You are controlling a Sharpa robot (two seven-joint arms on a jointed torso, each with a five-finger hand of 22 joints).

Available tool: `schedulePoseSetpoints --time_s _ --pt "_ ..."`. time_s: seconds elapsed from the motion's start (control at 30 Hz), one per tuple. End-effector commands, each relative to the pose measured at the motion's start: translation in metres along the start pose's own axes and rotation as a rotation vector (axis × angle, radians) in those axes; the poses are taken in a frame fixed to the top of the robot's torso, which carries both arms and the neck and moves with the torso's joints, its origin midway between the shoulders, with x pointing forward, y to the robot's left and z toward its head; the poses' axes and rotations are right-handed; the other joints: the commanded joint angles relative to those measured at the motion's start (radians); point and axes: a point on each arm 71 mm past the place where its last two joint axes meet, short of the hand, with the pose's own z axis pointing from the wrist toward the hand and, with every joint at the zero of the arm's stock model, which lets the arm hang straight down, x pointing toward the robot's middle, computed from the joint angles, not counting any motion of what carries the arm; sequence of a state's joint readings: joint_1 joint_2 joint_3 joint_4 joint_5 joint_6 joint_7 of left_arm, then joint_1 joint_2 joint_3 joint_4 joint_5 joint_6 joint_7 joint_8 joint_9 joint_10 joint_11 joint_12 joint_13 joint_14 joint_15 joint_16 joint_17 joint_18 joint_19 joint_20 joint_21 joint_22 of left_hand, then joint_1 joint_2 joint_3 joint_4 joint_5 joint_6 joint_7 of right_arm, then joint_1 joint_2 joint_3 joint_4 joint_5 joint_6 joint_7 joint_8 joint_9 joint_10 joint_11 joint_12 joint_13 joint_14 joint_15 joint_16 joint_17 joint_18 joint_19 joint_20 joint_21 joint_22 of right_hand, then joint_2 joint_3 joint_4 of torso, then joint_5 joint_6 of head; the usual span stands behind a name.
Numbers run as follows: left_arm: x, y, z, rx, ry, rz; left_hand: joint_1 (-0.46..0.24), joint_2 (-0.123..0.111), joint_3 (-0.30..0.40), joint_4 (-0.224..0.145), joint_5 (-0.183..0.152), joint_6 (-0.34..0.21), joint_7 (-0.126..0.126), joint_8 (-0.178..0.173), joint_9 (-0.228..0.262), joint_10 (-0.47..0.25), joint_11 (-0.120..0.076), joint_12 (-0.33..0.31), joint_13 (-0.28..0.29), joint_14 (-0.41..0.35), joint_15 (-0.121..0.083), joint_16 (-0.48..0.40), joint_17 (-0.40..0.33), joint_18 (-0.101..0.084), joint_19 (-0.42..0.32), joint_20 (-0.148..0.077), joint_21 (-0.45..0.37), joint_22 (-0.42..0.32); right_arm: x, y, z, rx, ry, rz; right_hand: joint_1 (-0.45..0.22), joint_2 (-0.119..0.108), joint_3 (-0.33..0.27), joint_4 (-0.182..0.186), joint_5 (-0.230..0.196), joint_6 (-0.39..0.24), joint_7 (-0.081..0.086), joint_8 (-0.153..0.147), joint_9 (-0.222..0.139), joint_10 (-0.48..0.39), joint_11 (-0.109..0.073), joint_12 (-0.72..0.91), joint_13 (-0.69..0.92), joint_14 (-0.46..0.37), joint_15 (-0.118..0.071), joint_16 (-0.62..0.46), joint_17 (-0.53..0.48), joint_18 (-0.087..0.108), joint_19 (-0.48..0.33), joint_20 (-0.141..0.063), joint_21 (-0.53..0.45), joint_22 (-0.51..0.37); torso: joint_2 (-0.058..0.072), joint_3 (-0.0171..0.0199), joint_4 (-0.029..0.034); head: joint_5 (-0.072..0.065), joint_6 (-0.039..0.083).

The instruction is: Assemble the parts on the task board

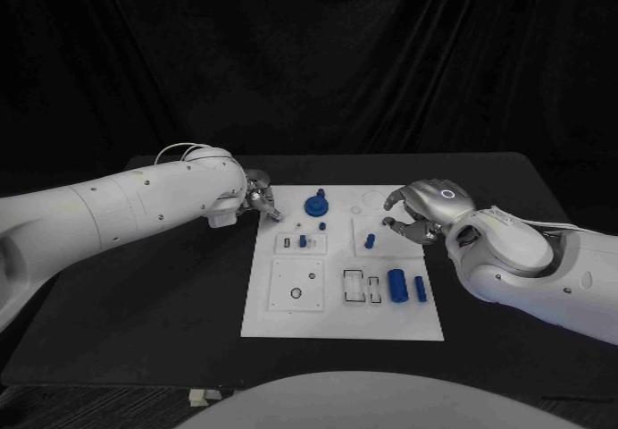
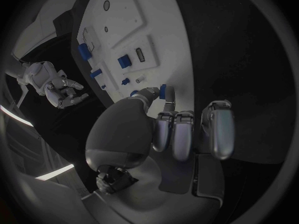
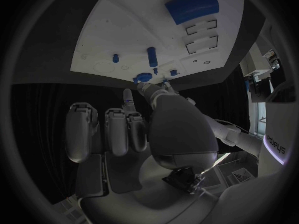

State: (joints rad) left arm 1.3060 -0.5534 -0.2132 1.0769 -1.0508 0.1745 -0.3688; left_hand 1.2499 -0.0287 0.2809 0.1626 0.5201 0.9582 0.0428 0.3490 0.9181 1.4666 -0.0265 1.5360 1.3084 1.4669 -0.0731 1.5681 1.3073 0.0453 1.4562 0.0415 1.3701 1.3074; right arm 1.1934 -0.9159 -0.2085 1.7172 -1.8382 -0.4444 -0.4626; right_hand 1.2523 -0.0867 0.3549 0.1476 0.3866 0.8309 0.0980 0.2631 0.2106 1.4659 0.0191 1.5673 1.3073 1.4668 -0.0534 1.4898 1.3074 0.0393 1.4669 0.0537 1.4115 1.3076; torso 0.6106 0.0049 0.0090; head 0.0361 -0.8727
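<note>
The task board (image 1: 343, 313) is lying flat mid-bench, blue parts (image 1: 398, 286) resting on its near right area. Farther back, the right hand (image 1: 414, 214) is hovering over the board's right edge, fingers apart, holding nothing. The left hand (image 1: 262, 198) is sitting at the far left edge, pinching a small blue part (image 2: 163, 91).

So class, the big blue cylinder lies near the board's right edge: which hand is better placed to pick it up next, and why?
Probably the right hand: it hovers over the task board's right side, nearer the blue cylinder. The left hand sits at the far left corner.
</note>
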Motion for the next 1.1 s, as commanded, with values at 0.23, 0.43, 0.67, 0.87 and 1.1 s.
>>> schedulePoseSetpoints --time_s 0.23,0.43,0.67,0.87,1.1 --pt "-0.006 -0.001 -0.025 0.044 -0.037 -0.167 -0.014 -0.021 0.018 -0.001 0.007 0.011 -0.009 -0.004 0.001 0.065 -0.009 -0.012 0.216 0.104 -0.006 0.003 0.263 0.007 -0.009 -0.007 -0.018 0.194 0.001 -0.003 -0.002 0.007 0.002 -0.001 -0.006 0.003 0.004 -0.001 0.004 0.007 0.002 0.001 -0.001 0.105 -0.005 0.004 0.263 0.061 -0.005 -0.007 0.022 0.002 0.033 -0.003 -0.003 0.208 0.0 -0.0002 0.0006 -0.007 0.0" --pt "0.0 -0.002 -0.035 0.044 -0.013 -0.181 -0.019 -0.024 0.02 0.001 0.005 0.012 -0.008 -0.004 0.001 0.065 -0.008 -0.012 0.215 0.104 -0.006 0.003 0.263 0.008 -0.01 -0.007 -0.019 0.193 0.0 -0.004 -0.004 0.011 0.003 -0.002 -0.006 0.003 0.004 -0.001 0.004 0.007 0.002 0.001 -0.001 0.105 -0.005 0.004 0.263 0.061 -0.005 -0.007 0.022 0.002 0.033 -0.003 -0.003 0.208 -0.001 0.0 -0.0004 -0.007 0.0" --pt "0.008 -0.004 -0.043 0.044 -0.005 -0.166 -0.026 -0.024 0.022 0.004 0.001 0.013 -0.008 -0.005 0.001 0.066 -0.008 -0.011 0.217 0.104 -0.006 0.003 0.263 0.008 -0.009 -0.007 -0.019 0.193 0.0 -0.005 -0.004 0.015 0.004 -0.002 -0.006 0.003 0.004 -0.001 0.004 0.007 0.002 0.001 -0.001 0.105 -0.005 0.004 0.263 0.061 -0.005 -0.007 0.022 0.002 0.033 -0.003 -0.003 0.208 -0.001 0.0002 -0.0002 -0.004 0.0" --pt "0.018 -0.003 -0.042 0.038 -0.002 -0.153 -0.028 -0.024 0.023 0.005 0.0 0.014 -0.008 -0.004 0.001 0.066 -0.008 -0.011 0.216 0.104 -0.006 0.003 0.263 0.008 -0.009 -0.007 -0.019 0.193 0.0 -0.004 -0.005 0.013 0.002 0.0 -0.006 0.004 0.005 -0.001 0.005 0.007 0.003 0.0 -0.002 0.105 -0.005 0.004 0.263 0.061 -0.005 -0.006 0.024 0.002 0.034 -0.003 -0.002 0.209 0.0 0.0003 -0.0001 -0.008 0.0" --pt "0.027 -0.001 -0.039 0.03 0.007 -0.153 -0.033 -0.024 0.025 0.007 -0.004 0.016 -0.009 -0.003 0.002 0.066 -0.008 -0.012 0.216 0.104 -0.006 0.003 0.263 0.008 -0.009 -0.007 -0.019 0.193 0.0 -0.003 -0.005 0.013 0.001 0.002 -0.006 0.004 0.005 -0.001 0.005 0.007 0.003 0.0 -0.002 0.105 -0.005 0.004 0.263 0.061 -0.005 -0.006 0.024 0.002 0.034 -0.003 -0.002 0.209 0.001 -0.0002 0.0005 -0.003 0.0"
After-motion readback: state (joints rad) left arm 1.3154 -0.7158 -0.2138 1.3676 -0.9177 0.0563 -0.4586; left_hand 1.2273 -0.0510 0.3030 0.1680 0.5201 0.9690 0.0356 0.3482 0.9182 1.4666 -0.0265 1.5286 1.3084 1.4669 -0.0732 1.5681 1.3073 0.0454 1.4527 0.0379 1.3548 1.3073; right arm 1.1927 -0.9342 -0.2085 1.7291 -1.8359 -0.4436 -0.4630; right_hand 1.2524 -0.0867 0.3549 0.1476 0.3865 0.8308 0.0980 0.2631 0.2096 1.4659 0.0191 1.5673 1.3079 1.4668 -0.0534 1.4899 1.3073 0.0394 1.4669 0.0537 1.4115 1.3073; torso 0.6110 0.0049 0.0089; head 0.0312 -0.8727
